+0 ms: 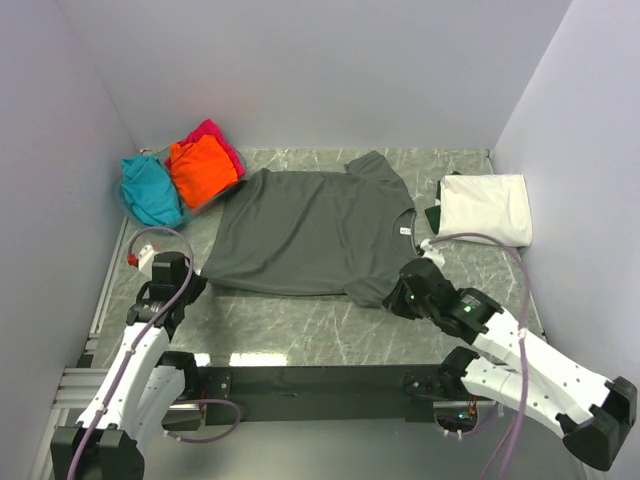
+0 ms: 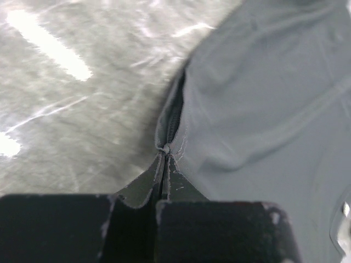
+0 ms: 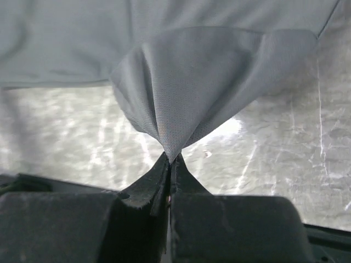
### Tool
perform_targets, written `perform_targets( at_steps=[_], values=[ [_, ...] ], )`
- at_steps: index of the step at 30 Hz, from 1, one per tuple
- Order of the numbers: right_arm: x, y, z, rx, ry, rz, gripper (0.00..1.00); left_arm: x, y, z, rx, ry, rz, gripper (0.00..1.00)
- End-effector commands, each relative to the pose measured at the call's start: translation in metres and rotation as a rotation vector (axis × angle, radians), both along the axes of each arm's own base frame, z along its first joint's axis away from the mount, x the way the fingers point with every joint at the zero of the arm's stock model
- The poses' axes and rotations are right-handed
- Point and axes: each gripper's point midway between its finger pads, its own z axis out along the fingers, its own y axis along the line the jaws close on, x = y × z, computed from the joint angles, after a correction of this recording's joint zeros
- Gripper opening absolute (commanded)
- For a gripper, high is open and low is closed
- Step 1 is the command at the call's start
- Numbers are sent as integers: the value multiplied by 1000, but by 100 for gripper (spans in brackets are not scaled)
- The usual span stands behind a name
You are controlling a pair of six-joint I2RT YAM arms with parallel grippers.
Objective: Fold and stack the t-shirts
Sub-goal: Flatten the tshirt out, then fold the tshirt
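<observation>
A dark grey t-shirt point(image 1: 310, 230) with a small white neck label point(image 1: 405, 229) lies spread flat in the middle of the table. My left gripper point(image 1: 200, 280) is shut on its near-left hem corner point(image 2: 167, 147). My right gripper point(image 1: 392, 298) is shut on the near sleeve, which is pulled up into a peak point(image 3: 181, 93) above the jaws. A folded white t-shirt point(image 1: 487, 207) lies at the right. Orange point(image 1: 200, 170), magenta point(image 1: 222, 140) and teal point(image 1: 150, 188) shirts are piled at the back left.
Marble-patterned tabletop point(image 1: 290, 325) with white walls on three sides. A dark item point(image 1: 432, 213) peeks out beside the white shirt. A black rail point(image 1: 310, 380) runs along the near edge between the arm bases.
</observation>
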Motion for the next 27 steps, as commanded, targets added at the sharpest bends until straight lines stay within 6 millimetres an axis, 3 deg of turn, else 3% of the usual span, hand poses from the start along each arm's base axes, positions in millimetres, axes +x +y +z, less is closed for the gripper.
perform_targets(
  at_steps=[1, 10, 19, 23, 27],
  values=[
    [-10, -15, 17, -63, 3, 28, 0, 8, -13, 24, -16, -56, -91, 1],
    [-47, -26, 31, -38, 77, 95, 0, -2, -34, 45, -121, -96, -162, 1],
    [-78, -41, 24, -3, 139, 100, 0, -21, -45, 76, -200, -175, -179, 1],
    [-67, -34, 35, 20, 89, 104, 0, -21, -45, 85, -202, -220, -183, 1],
    [-36, -15, 40, 16, 6, 118, 0, -6, -60, 63, -244, -185, -250, 1]
  ],
)
